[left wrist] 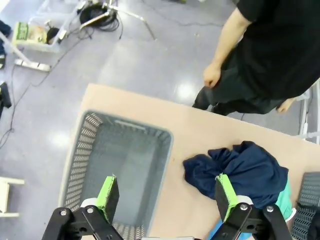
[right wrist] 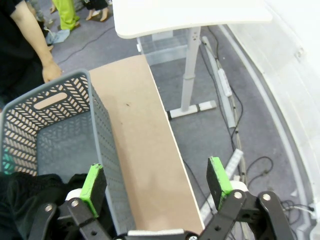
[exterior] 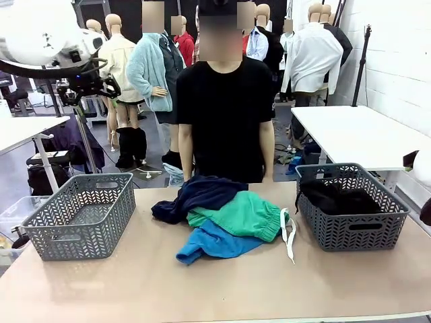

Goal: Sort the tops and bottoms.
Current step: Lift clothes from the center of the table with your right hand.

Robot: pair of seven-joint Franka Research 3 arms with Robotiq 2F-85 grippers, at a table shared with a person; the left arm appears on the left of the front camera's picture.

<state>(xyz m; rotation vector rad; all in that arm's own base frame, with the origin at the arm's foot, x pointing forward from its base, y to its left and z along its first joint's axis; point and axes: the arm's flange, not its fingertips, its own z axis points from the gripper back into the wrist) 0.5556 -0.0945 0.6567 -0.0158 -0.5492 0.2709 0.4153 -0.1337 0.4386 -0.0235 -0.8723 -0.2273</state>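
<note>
Left gripper [left wrist: 165,194], jaws apart, hangs over the grey left basket [exterior: 81,229]. At table centre the navy garment [exterior: 199,195], green shorts [exterior: 242,215] with white drawstring [exterior: 290,237], and a blue garment [exterior: 212,245] lie heaped together. At right, the black garment [exterior: 337,198] sits in the right basket [exterior: 350,234]; right gripper [right wrist: 155,172] hovers above its edge, jaws apart.

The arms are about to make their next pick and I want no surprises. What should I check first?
1. Left tool open, empty: ok.
2. Right tool open, empty: ok.
3. Person's hand clear of the table: ok.
4. Green shorts mostly uncovered: ok.
5. Left basket has room: ok.
6. Black garment in right basket is a bottom: cannot tell.
</note>
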